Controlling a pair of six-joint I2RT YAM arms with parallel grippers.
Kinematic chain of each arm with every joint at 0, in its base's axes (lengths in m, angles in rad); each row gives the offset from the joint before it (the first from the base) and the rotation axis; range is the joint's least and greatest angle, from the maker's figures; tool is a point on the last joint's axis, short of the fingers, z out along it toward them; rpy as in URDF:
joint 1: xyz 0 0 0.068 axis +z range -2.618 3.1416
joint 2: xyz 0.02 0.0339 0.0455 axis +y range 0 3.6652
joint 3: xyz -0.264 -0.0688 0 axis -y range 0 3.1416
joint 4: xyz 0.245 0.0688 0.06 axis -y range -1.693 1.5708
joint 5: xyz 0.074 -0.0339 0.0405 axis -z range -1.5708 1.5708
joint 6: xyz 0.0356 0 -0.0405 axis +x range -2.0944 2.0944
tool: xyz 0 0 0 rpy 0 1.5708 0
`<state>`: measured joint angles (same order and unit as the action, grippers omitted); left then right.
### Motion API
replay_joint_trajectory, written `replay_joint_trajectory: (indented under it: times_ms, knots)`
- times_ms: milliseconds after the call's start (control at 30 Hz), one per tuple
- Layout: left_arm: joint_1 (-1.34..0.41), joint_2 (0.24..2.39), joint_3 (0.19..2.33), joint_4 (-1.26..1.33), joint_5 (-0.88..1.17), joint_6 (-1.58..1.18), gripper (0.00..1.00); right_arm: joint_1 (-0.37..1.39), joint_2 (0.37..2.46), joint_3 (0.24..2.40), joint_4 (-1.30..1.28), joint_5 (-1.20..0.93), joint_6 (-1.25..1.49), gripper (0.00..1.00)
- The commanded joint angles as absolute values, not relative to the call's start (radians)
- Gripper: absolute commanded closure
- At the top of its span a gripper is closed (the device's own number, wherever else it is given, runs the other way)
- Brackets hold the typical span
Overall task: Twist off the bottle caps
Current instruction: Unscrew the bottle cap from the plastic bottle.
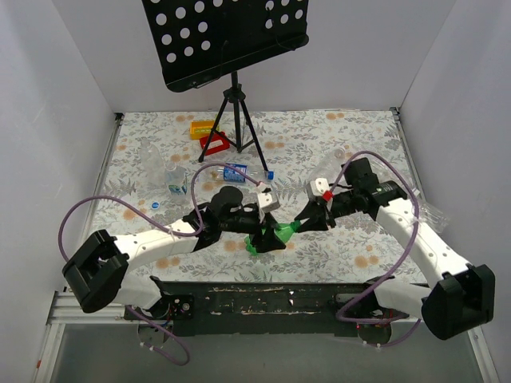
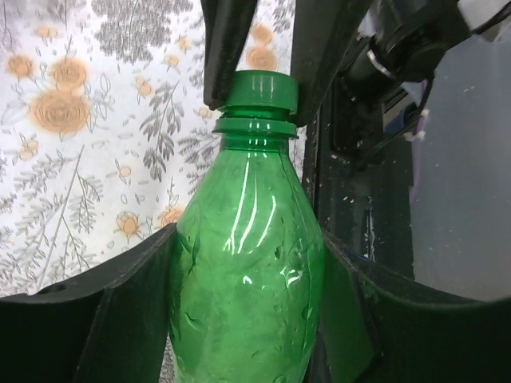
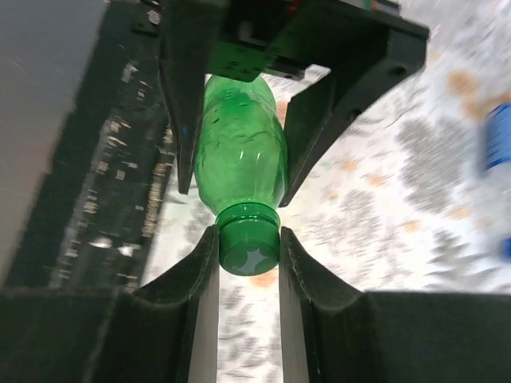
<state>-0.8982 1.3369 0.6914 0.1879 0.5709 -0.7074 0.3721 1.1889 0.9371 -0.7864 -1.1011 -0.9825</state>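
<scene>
Both arms fold in low, elbows wide on either side of the green bottle (image 1: 270,237). The left gripper (image 2: 247,311) is clamped around the bottle's body from its left. The right gripper (image 3: 249,254) comes from its right, fingers pinched on the cap (image 3: 250,243).

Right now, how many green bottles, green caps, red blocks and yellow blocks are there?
green bottle: 1
green cap: 1
red block: 1
yellow block: 1
Total: 4
</scene>
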Motion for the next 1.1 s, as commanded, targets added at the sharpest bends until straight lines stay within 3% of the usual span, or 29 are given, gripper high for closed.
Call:
replay_joint_trajectory:
  times_ms: [0, 167, 267, 300, 433, 533, 733, 1067]
  knots:
    - [-0.805, 1.292, 0.664, 0.187, 0.811, -0.721, 0.83, 0.371, 1.081, 0.890, -0.660, -1.060, -1.220, 0.99]
    - [-0.805, 1.284, 0.683, 0.112, 0.753, -0.658, 0.85, 0.371, 1.147, 0.931, -0.681, -1.078, -1.146, 0.99]
    - [-0.805, 1.270, 0.683, 0.078, 0.689, -0.631, 0.88, 0.371, 1.144, 0.919, -0.611, -1.086, -0.990, 0.93]
    - [-0.805, 1.269, 0.683, 0.066, 0.678, -0.624, 0.88, 0.371, 1.143, 0.917, -0.580, -1.080, -0.924, 0.87]
    - [-0.807, 1.255, 0.670, 0.055, 0.628, -0.618, 0.89, 0.371, 1.138, 0.931, -0.519, -1.065, -0.718, 0.50]
    - [-0.818, 1.232, 0.650, 0.055, 0.569, -0.615, 0.89, 0.371, 1.153, 0.972, -0.551, -1.025, -0.654, 0.36]
    - [-0.865, 1.167, 0.611, 0.052, 0.444, -0.601, 0.89, 0.359, 1.180, 1.034, -0.681, -0.976, -0.620, 0.30]
    - [-0.982, 1.138, 0.555, 0.080, 0.224, -0.587, 0.90, 0.330, 1.203, 0.940, -0.615, -1.017, -0.424, 0.31]
